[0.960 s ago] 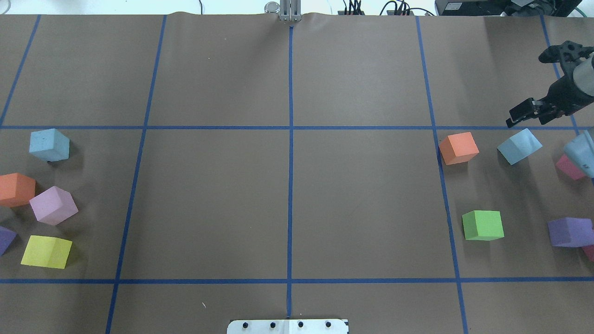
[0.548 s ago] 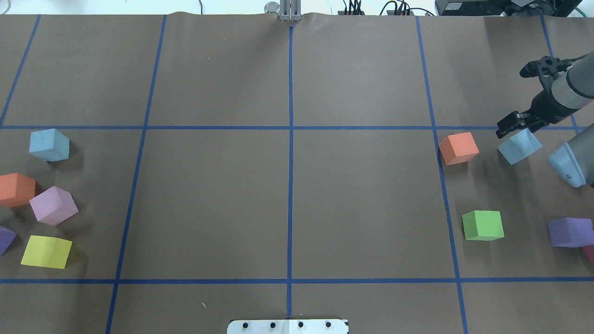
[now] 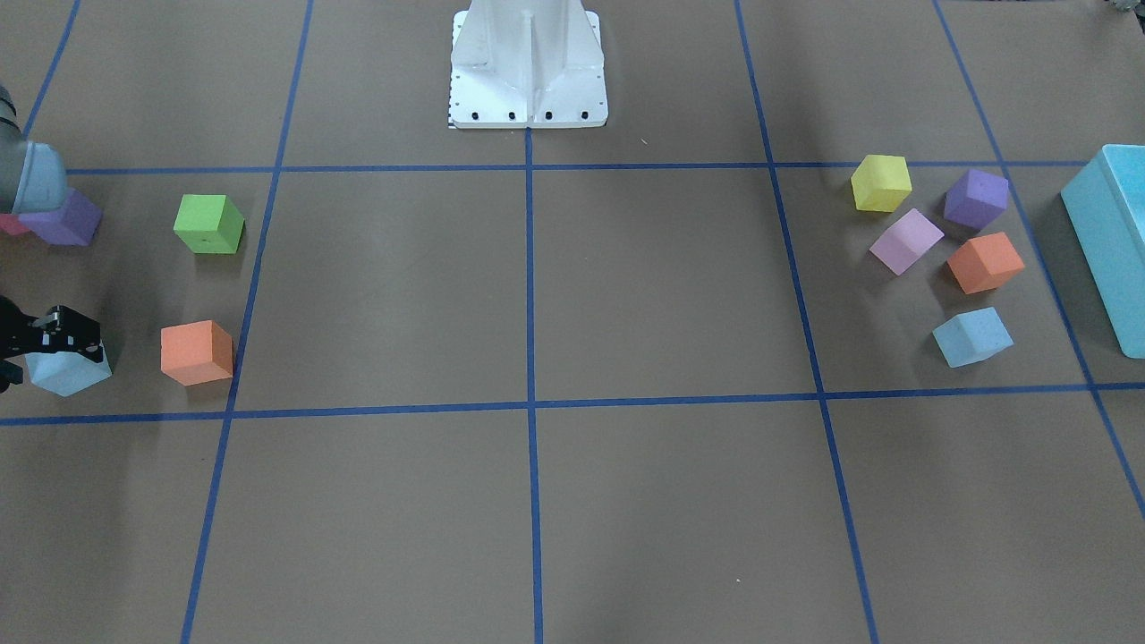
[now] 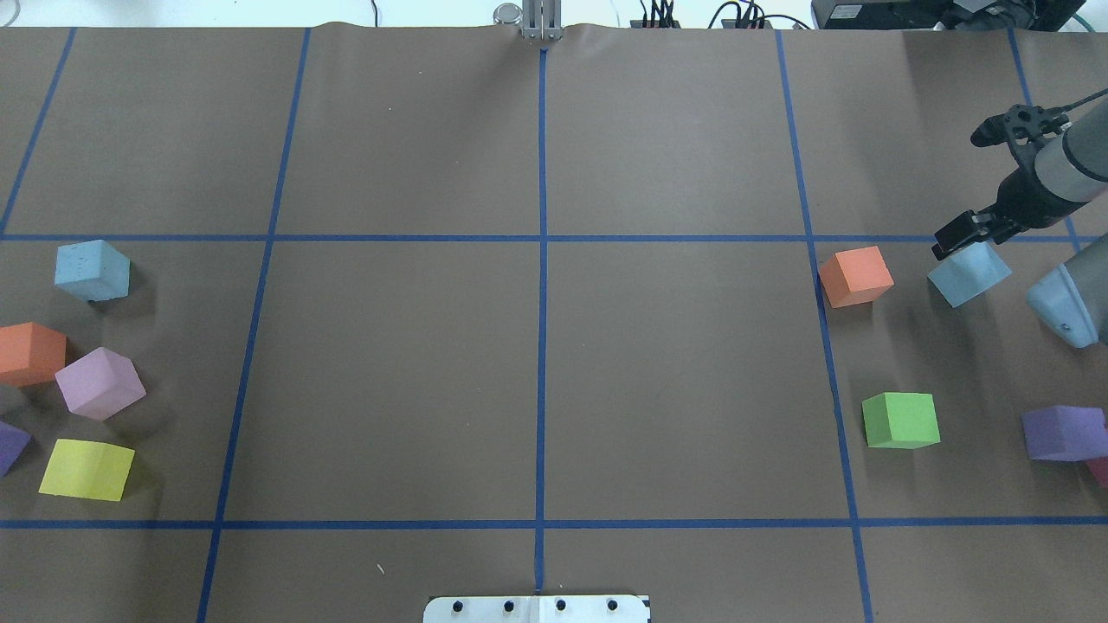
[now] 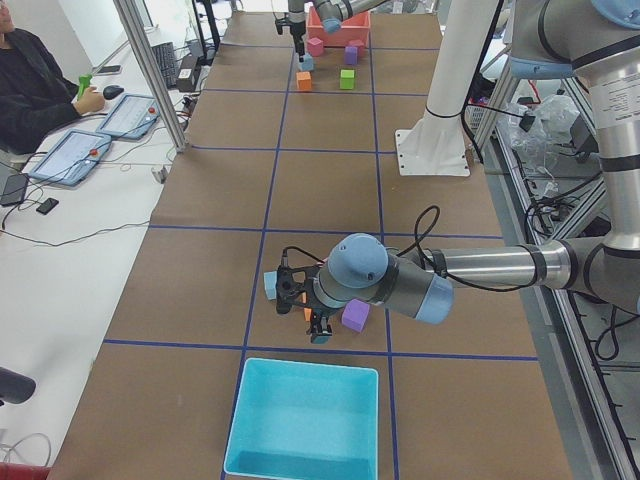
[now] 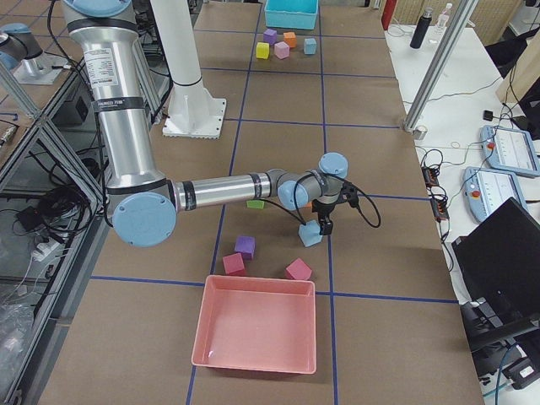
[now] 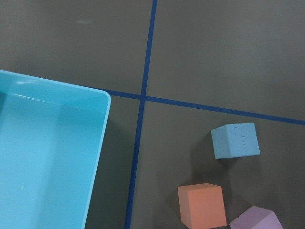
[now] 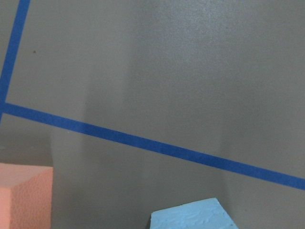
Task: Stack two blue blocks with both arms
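One pale blue block (image 4: 969, 275) lies tilted at the right, next to an orange cube (image 4: 855, 276). My right gripper (image 4: 945, 242) is open and hangs at that block's far-left top corner. It also shows in the front view (image 3: 40, 358), low over the same block (image 3: 70, 376). The right wrist view shows only the block's top (image 8: 193, 217). The other blue block (image 4: 92, 270) sits at the far left and shows in the left wrist view (image 7: 235, 140). My left gripper (image 5: 312, 318) shows only in the exterior left view, over the left cube cluster. It is open.
A turquoise bin (image 3: 1109, 241) stands beyond the left cubes. A pink bin (image 6: 257, 325) stands beyond the right cubes. Orange (image 4: 30, 353), lilac (image 4: 99, 382) and yellow (image 4: 86, 469) cubes lie near the left blue block. Green (image 4: 901, 420) and purple (image 4: 1060, 433) cubes lie at the right.
My right gripper has come down a little over the right blue block. The blocks have not moved.
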You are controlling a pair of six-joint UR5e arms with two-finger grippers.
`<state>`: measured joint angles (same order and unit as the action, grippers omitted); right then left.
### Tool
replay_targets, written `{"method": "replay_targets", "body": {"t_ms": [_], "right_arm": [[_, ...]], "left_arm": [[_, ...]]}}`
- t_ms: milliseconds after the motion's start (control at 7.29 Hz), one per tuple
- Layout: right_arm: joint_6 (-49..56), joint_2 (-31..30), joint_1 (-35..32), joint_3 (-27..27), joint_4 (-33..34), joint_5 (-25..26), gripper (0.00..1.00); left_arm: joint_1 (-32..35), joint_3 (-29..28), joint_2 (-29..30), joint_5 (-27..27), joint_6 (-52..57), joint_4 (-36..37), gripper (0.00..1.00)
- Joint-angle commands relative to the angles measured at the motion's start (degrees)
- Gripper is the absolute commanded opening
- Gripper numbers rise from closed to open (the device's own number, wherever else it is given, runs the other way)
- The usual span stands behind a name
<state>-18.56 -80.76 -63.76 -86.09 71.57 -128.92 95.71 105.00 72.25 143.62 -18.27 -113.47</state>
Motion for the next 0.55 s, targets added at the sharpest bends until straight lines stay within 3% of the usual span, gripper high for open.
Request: {"method": "replay_targets", "body": {"t_ms": [0, 411], "right_arm": [[3.53, -0.62, 0.29, 1.27, -0.28, 1.46, 1.00], [2.92, -0.28, 2.40, 1.36, -0.64, 2.18, 1.00]], "left_arm": [[0.00, 0.03, 0.00, -0.01, -0.10, 0.00, 0.98], [0.00, 0.03, 0.00, -0.01, -0.18, 0.09, 0.98]]}}
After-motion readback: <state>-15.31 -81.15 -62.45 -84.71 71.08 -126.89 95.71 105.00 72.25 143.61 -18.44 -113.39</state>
